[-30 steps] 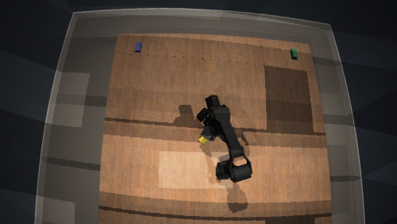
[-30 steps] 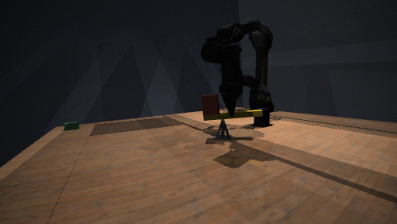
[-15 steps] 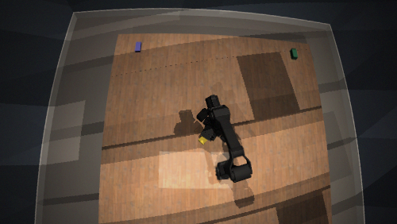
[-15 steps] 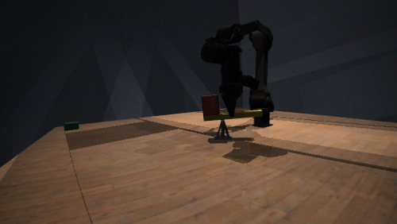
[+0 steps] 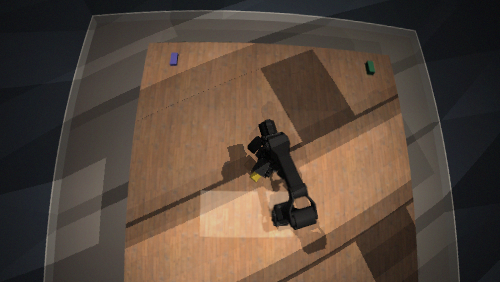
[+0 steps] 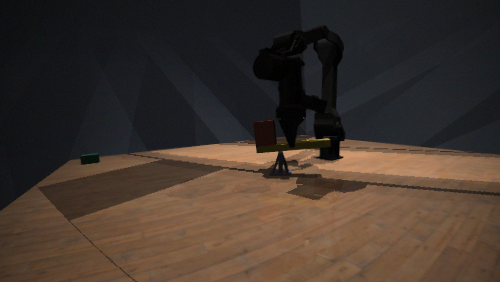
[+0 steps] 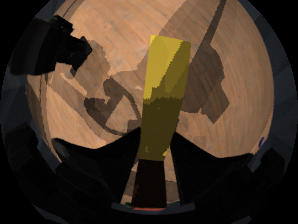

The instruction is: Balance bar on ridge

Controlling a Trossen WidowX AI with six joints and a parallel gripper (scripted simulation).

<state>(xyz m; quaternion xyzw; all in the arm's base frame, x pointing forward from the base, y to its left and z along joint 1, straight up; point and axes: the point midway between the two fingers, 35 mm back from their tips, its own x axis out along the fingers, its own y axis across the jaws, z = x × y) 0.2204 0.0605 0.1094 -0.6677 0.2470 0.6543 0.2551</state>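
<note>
The ridge [image 6: 280, 165] is a small dark stand with splayed legs on the wooden table [image 5: 175, 150] [image 6: 250, 225] [image 7: 120, 50], and the yellow bar [image 5: 256, 177] [image 6: 315, 144] [image 7: 165, 85] lies crosswise just at its top, clear of the tabletop. In the exterior view, one end of the bar reaches a little to the left of the ridge and the longer part runs out to the right of it. The left end looks slightly lower than the right; whether the bar truly tilts or the camera angle makes it seem so, I cannot tell. Nor can I tell whether the ridge carries any of its weight. A dark red block [image 6: 265, 133] [image 7: 149, 182] stands upright on the bar's left end, to the left of the ridge's top. The gripper [image 5: 261, 171] [image 6: 291, 145] [image 7: 156, 132] points down just to the right of the ridge's top, its fingers clamped on the bar, one on either side. The black arm [image 5: 290, 165] [image 6: 328, 75] arches above the ridge, and its base stands on the table behind and to the right of the ridge as the exterior view shows it. A green block [image 5: 370, 68] [image 6: 90, 158] lies well apart from the ridge, far to its left in that view. A purple block [image 5: 174, 59] also lies on the table, well away from the ridge, near a corner.
</note>
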